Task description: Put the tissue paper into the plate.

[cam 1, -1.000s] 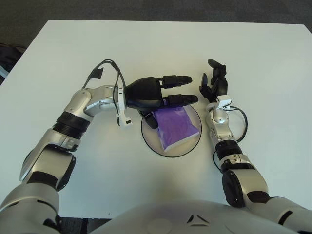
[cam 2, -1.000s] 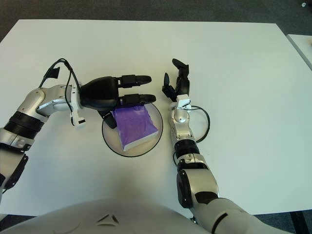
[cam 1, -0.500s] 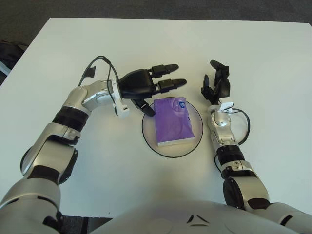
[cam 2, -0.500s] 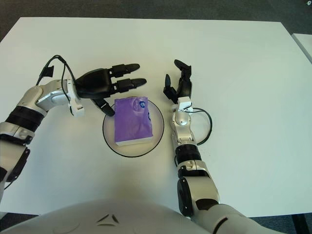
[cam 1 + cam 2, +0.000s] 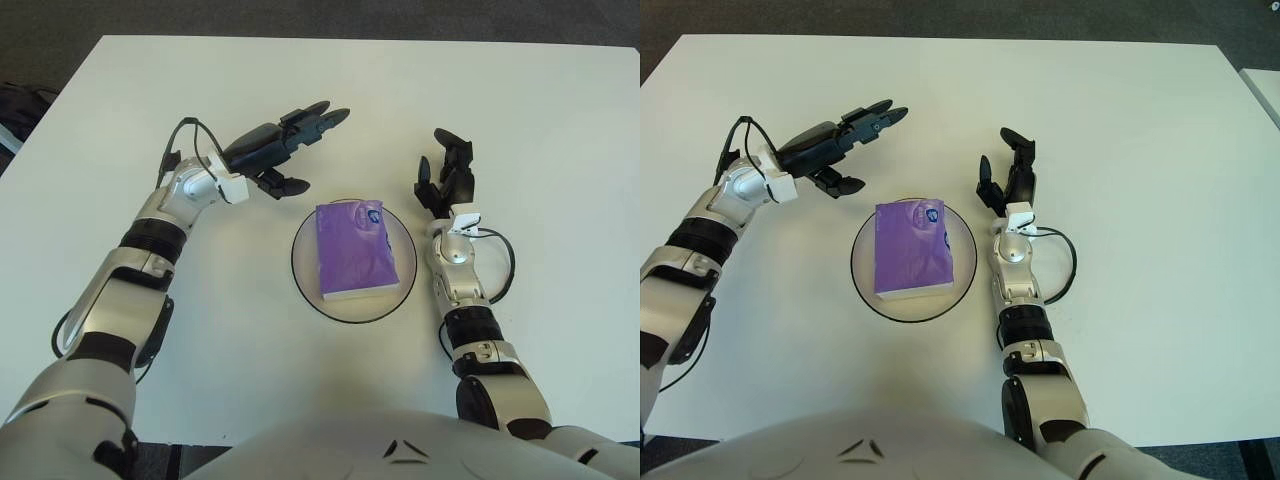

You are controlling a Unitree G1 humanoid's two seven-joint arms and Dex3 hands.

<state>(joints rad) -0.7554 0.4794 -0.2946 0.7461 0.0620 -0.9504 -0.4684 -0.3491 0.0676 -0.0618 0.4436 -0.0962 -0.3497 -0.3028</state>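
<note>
Left hand [image 5: 283, 147] with fingers spread, holding nothing, up and left of the plate [image 5: 305, 285]; right hand [image 5: 446, 178] (fingers loosely apart) just right of the plate; purple tissue paper [image 5: 353, 249] lying inside the plate on the table [image 5: 540, 130]

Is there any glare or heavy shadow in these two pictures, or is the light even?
Left eye view: even, soft light; the left hand casts only a faint shadow on the table. Right eye view: no glare on the tissue pack or plate; the right hand shows sharp.
</note>
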